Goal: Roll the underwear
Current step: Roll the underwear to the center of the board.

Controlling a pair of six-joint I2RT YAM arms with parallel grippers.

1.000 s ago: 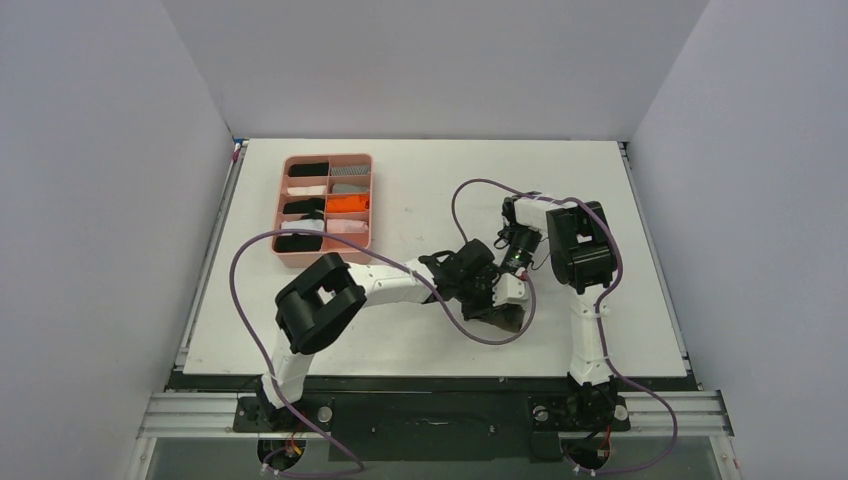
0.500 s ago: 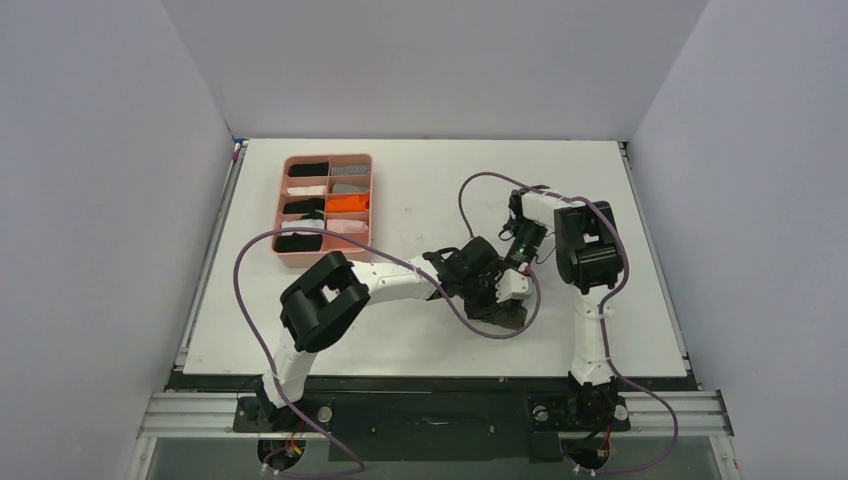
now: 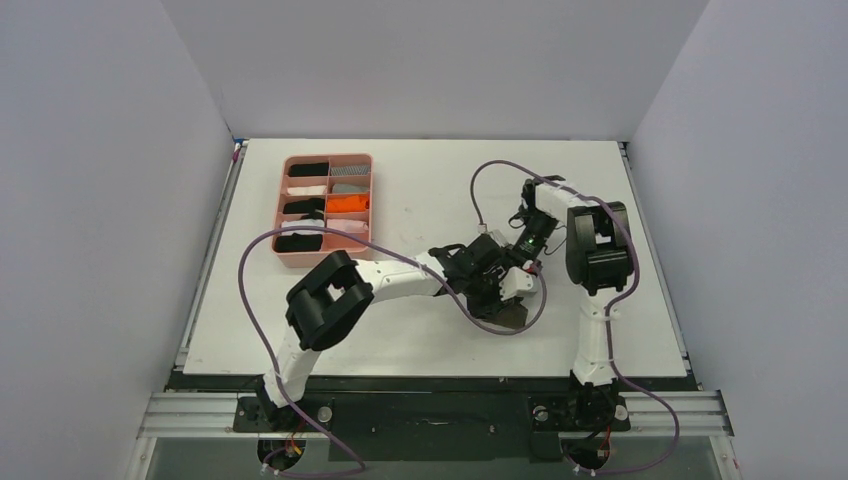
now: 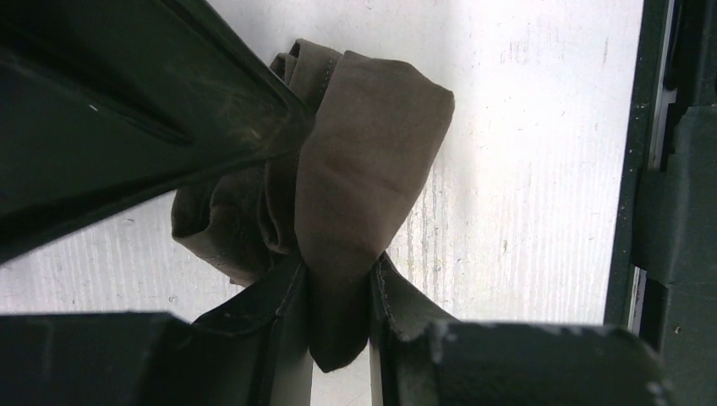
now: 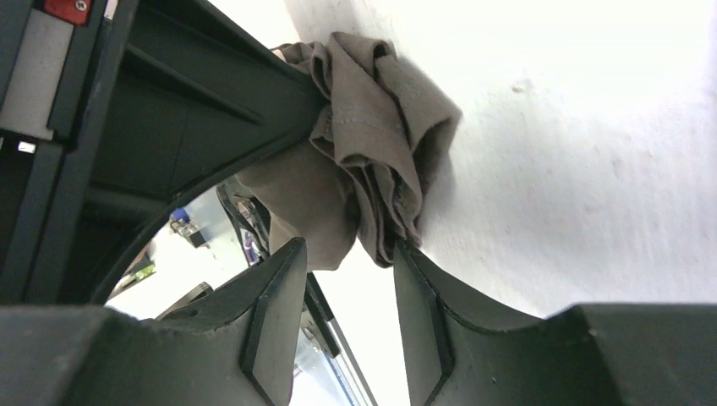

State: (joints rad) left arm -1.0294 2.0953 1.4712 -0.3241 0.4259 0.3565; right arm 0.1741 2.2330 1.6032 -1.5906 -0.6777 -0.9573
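We see the underwear (image 4: 363, 161) as soft, matt, grey-brown cloth, creased, with a stitched hem showing in the right wrist view. The white table (image 4: 524, 169) looks matt, with fine streaks and small scuffs. The left gripper (image 4: 336, 271) has black, matt, plastic-looking fingers (image 4: 245, 338). The pink tray (image 3: 326, 259), far left, looks like smooth plastic. The near rail (image 3: 190, 413) is bare metal.

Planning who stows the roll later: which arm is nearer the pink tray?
Left. The left arm bends just on the near side of the tray; the right arm stands far off to its right.
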